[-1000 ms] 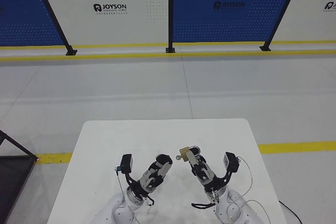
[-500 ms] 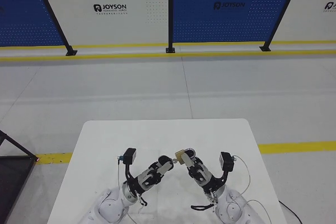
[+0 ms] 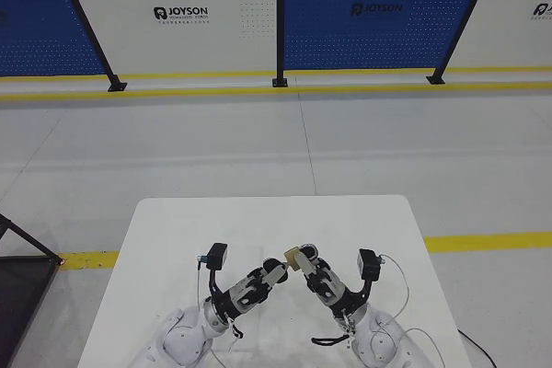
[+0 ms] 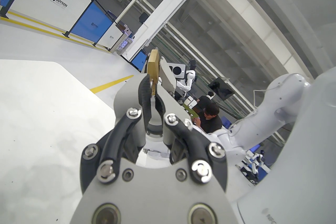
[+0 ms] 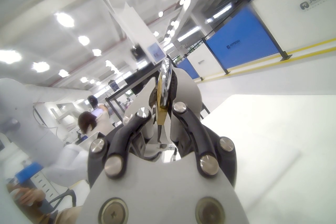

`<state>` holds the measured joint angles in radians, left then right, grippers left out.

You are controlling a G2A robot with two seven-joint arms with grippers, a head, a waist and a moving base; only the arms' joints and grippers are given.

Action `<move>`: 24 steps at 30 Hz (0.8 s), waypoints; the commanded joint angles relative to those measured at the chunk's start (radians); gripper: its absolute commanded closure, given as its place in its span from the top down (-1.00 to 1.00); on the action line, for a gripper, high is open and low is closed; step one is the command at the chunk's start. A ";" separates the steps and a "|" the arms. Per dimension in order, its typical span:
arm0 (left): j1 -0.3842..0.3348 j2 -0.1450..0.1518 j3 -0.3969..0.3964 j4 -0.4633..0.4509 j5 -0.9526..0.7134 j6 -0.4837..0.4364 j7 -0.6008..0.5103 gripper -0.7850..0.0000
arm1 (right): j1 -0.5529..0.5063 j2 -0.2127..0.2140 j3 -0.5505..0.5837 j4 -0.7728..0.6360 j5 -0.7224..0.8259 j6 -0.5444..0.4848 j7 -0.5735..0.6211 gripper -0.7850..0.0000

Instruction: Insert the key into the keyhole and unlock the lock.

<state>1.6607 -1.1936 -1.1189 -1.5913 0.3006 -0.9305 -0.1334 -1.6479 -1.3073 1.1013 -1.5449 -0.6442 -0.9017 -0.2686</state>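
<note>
My right gripper [image 3: 305,261] is shut on a brass padlock [image 3: 294,256], held above the white table [image 3: 258,216] near its front middle. In the right wrist view the padlock [image 5: 161,114] stands edge-on between the fingers of the right gripper [image 5: 164,96], its silver shackle toward the camera. My left gripper [image 3: 276,268] sits right beside the lock. In the left wrist view the left gripper [image 4: 151,95] is closing on a thin brass key [image 4: 152,89]. The key's tip is in the lower edge of the padlock [image 4: 153,63]. How deep the key sits is hidden.
Both arms meet above the table's front centre. White tabletop [image 4: 39,104] lies bare around them. A black frame [image 3: 9,244] stands off the table's left side. A yellow floor line [image 3: 478,242] runs past the right edge, and blue and white barrier panels [image 3: 368,32] stand far behind.
The two grippers have closed the gap between them. The left one moved right to the key, and the right one shifted left with the padlock, the key already in it.
</note>
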 commanded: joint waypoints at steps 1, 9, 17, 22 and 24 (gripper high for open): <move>0.000 0.000 0.002 0.001 0.006 0.002 0.005 -0.81 | 0.001 0.000 0.000 0.000 0.002 0.001 0.000 -1.00; 0.000 -0.002 -0.002 -0.007 0.064 0.013 0.048 -1.00 | 0.001 0.001 -0.001 0.000 0.005 0.008 0.007 -1.00; 0.024 -0.020 -0.010 -0.018 0.360 0.035 0.272 -1.00 | -0.002 0.002 -0.002 -0.005 0.010 0.020 0.017 -1.00; 0.028 -0.030 -0.004 -0.016 0.526 0.076 0.427 -1.00 | -0.006 0.003 0.001 -0.010 0.010 0.025 0.019 -1.00; 0.028 -0.034 0.001 -0.012 0.590 0.094 0.487 -1.00 | -0.007 0.004 0.002 -0.011 0.010 0.027 0.019 -1.00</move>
<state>1.6890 -1.2260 -1.1203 -1.6066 0.8481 -0.8474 0.3142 -1.6541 -1.3037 1.1028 -1.5554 -0.6338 -0.8761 -0.2496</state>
